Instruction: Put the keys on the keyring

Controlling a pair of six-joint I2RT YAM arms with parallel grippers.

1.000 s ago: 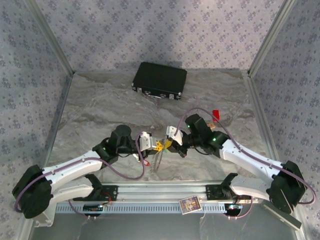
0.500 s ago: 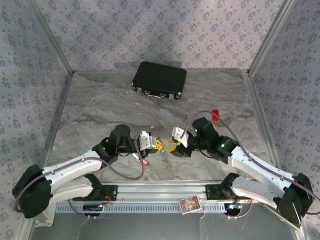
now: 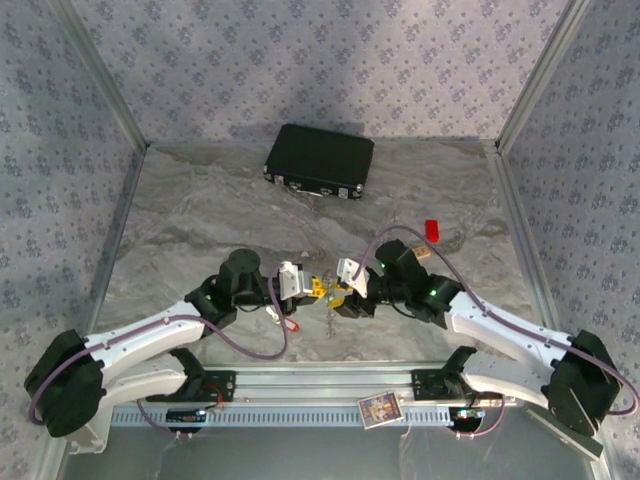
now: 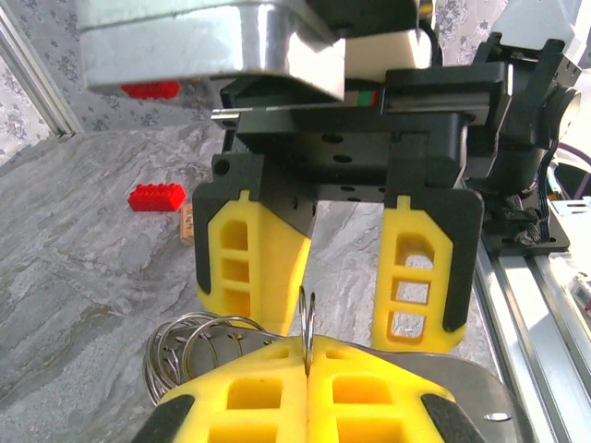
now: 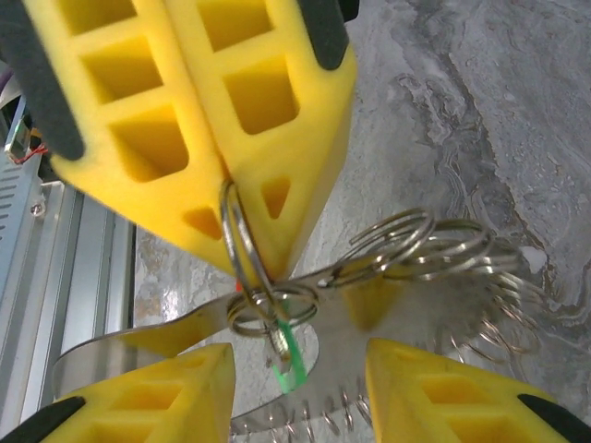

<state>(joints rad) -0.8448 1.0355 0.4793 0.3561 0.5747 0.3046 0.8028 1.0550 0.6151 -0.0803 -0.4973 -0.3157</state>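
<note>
My left gripper [image 3: 313, 289] is shut on the keyring [image 5: 242, 247], a thin steel loop that stands edge-on between its yellow fingertips [image 4: 277, 388]. From the keyring hangs a small ring [image 5: 273, 310] carrying the green-tagged key [image 5: 290, 358]. Facing it, my right gripper [image 3: 338, 297] is open, one finger on each side of the keyring [image 4: 307, 318] and touching nothing. In the right wrist view the right gripper [image 5: 297, 358] has its fingers [image 5: 148, 397] spread below the hanging key. A small red bit [image 3: 291, 323] lies by the left wrist; I cannot tell if it is the red key.
A black case [image 3: 319, 160] lies at the back of the marbled table [image 3: 200, 220]. One red block [image 3: 432, 230] sits behind the right arm, and a tan block [image 4: 187, 221] lies near the red block [image 4: 157, 196]. An aluminium rail [image 3: 320, 385] runs along the near edge.
The right gripper opened and let go at the keyring, drew back to the right, then came in again. The left gripper stayed shut on the keyring, with the green key hanging.
</note>
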